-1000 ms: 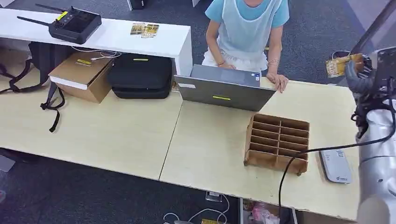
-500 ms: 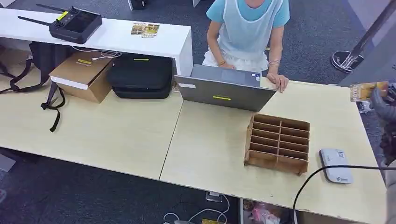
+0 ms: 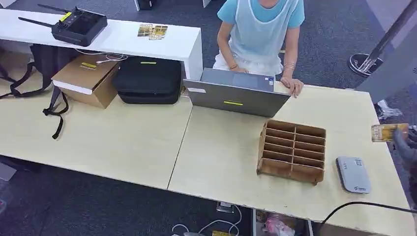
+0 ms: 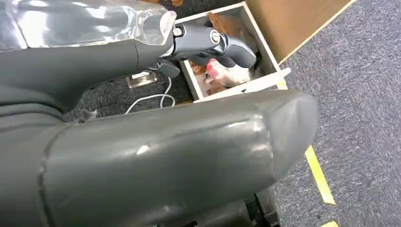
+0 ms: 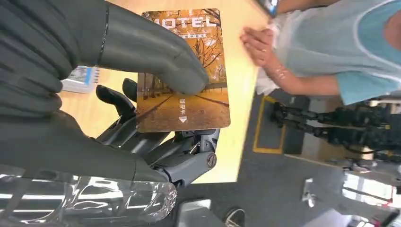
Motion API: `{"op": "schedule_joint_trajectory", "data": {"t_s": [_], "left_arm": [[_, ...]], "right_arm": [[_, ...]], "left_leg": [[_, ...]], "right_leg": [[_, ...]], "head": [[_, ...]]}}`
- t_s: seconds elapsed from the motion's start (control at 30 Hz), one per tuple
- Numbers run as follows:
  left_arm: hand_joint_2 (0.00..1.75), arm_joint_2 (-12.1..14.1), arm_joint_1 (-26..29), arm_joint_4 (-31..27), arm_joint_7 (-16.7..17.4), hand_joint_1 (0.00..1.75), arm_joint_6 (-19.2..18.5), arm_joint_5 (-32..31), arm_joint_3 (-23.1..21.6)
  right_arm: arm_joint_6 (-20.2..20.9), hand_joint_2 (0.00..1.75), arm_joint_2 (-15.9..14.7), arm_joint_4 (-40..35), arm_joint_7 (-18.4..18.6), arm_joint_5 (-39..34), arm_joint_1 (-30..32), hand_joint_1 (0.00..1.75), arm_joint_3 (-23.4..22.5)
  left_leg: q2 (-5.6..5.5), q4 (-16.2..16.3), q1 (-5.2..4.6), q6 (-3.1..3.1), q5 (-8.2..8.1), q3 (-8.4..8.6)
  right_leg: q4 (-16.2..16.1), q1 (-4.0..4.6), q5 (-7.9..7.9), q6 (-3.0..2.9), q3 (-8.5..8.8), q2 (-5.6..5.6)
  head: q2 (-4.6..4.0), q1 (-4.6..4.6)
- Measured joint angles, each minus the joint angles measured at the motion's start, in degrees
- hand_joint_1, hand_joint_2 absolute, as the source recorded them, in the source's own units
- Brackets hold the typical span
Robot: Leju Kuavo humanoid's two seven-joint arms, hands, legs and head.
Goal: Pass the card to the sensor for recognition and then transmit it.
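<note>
- Card point(image 5: 183, 71) first: your right hand point(image 5: 142, 94) pinches it, thumb point(image 5: 156, 52) pressed on the printed face, darker fingers point(image 5: 142, 139) behind it. It is an orange card with an autumn tree picture, the letters "OTEL" at one end and a small arrow at the other.
- In the head view you find that same card point(image 3: 388, 132) at the far right, held up off the table's right edge, with the right hand point(image 3: 405, 147) a blur just below it.
- Your left hand point(image 4: 208, 45) hangs low beside the table, over grey carpet. Its fingers curl inward, and I cannot tell from that view whether they are together or apart; nothing is seen in them.
- On the light wooden table point(image 3: 221, 162), nearest you on the right, lies the flat grey sensor point(image 3: 353, 174), apart from the card and lower than it.
- Just left of the sensor stands a brown wooden rack point(image 3: 292, 150) with two columns of slots.
- Behind the rack sits a grey laptop point(image 3: 237, 93), its lid facing you.
- A person point(image 3: 260, 34) in a light blue top stands behind the laptop, one hand point(image 3: 294, 85) resting on the table edge.
- To the left sit a black bag point(image 3: 147, 80) and a cardboard box point(image 3: 86, 78).
- Farthest off, a white shelf point(image 3: 118, 37) carries a black remote with antennas point(image 3: 74, 23) and a few more cards point(image 3: 152, 31).
</note>
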Motion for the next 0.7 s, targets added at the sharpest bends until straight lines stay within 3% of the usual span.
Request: {"op": "schedule_joint_trajectory", "data": {"t_s": [0.7], "left_arm": [[0.00,-0.1,0.0,0.1,0.0,0.00,0.0,0.3,0.0]], "right_arm": [[-7.2,1.75,0.1,-1.7,3.3,2.8,2.6,1.75,3.4]], "left_leg": [[0.02,0.0,0.00,0.00,0.00,0.00]], "right_leg": [[0.0,0.00,0.00,0.00,0.00,0.01]], "head": [[0.00,0.00]]}}
